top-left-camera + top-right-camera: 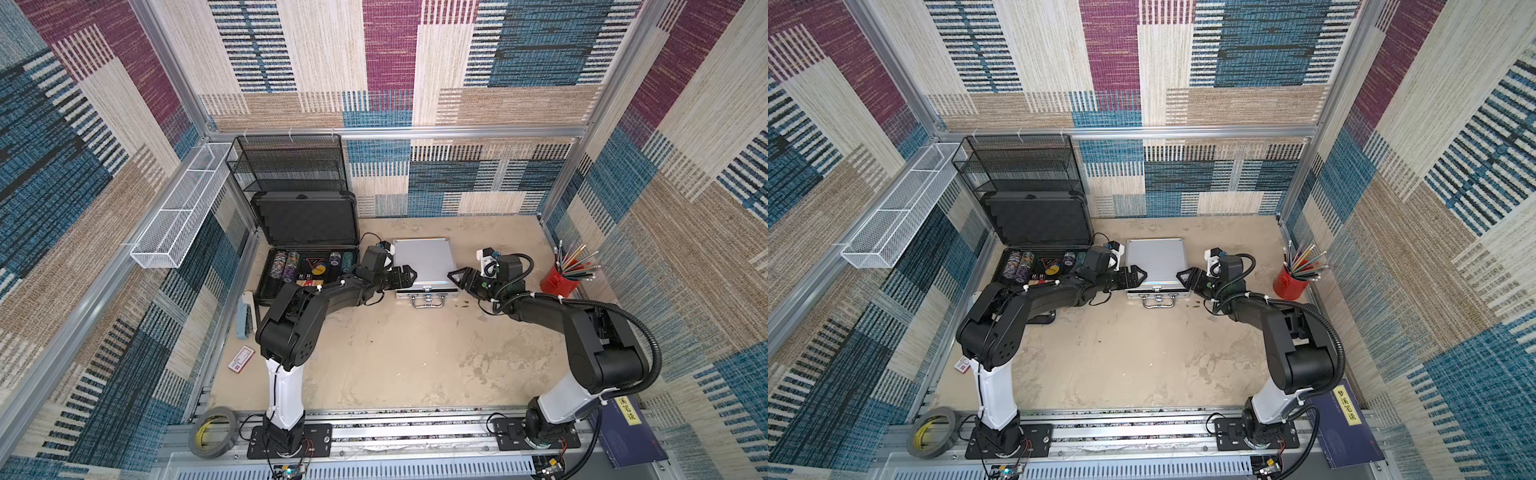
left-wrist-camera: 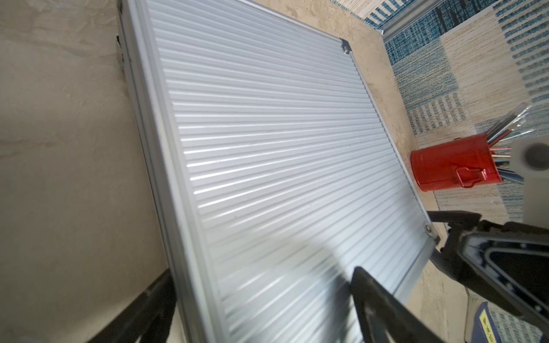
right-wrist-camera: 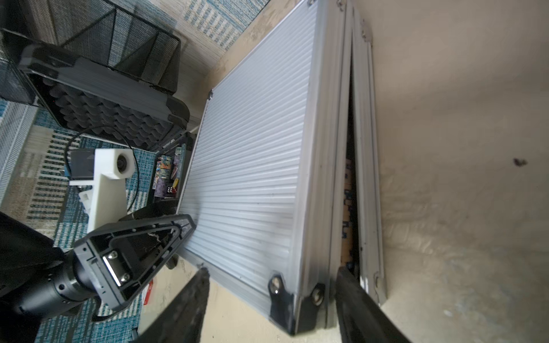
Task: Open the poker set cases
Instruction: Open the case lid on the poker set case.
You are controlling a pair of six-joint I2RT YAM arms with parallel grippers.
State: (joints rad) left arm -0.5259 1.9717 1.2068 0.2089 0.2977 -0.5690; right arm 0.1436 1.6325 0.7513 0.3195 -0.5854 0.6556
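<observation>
1. The large dark grey case [image 1: 305,220] at the far left stands open against the black wire-mesh rack [image 1: 286,162], chips [image 1: 286,266] showing; that one looks done.
2. The ribbed silver aluminium case [image 1: 424,259] lies flat in the middle of the counter [image 1: 395,353], with its handle [image 1: 428,301] on the near edge.
3. It lies right of the left pincer [image 1: 411,275] and left of the right pincer [image 1: 452,275]; each sits at a near corner.
4. In the right wrist view its lid [image 3: 252,148] is cracked off the base [image 3: 367,178]. The slit is widest at the near side and closes toward the far edge, so I judge the hinge is on the far side.
5. The right pincer is half spread around the lid's near right corner, with its lower finger [image 3: 356,297] in the slit. I see no clamp.
6. The left pincer gapes wide across the near left edge, gripping nothing I can see.
7. My guess is that the lid must swing up and back toward the far side, and the right arm is best placed for that.
</observation>
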